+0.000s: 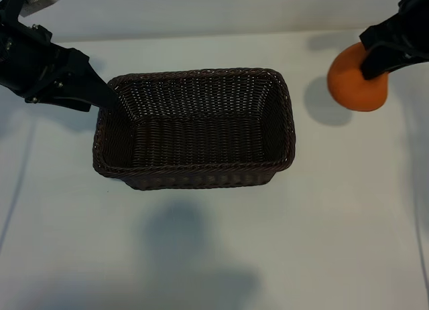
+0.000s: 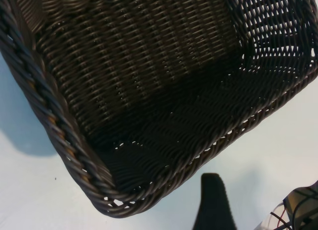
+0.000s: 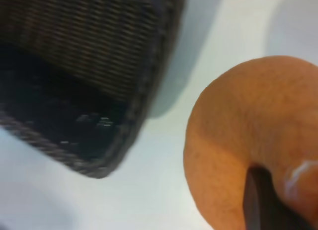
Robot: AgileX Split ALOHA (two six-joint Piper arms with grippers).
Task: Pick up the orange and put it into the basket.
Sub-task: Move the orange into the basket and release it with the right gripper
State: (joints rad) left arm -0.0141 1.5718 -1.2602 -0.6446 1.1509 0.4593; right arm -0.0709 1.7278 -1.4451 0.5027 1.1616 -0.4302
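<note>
The orange point(image 1: 354, 88) is at the far right, outside the basket, and its shadow falls on the table to its left. My right gripper point(image 1: 373, 63) is shut on it from above. In the right wrist view one dark finger point(image 3: 261, 200) presses into the orange point(image 3: 243, 130). The dark brown wicker basket point(image 1: 194, 178) stands in the middle with nothing inside. My left gripper point(image 1: 107, 98) is open at the basket's left rim. In the left wrist view one of its fingers point(image 2: 213, 202) shows just outside the basket's corner point(image 2: 112, 202); the other finger is out of view.
The white table point(image 1: 348, 216) stretches around the basket. A wide shadow point(image 1: 194, 256) lies on it in front of the basket. The left arm's black body point(image 1: 40, 69) sits at the far left, the right arm's point(image 1: 402, 35) at the far right corner.
</note>
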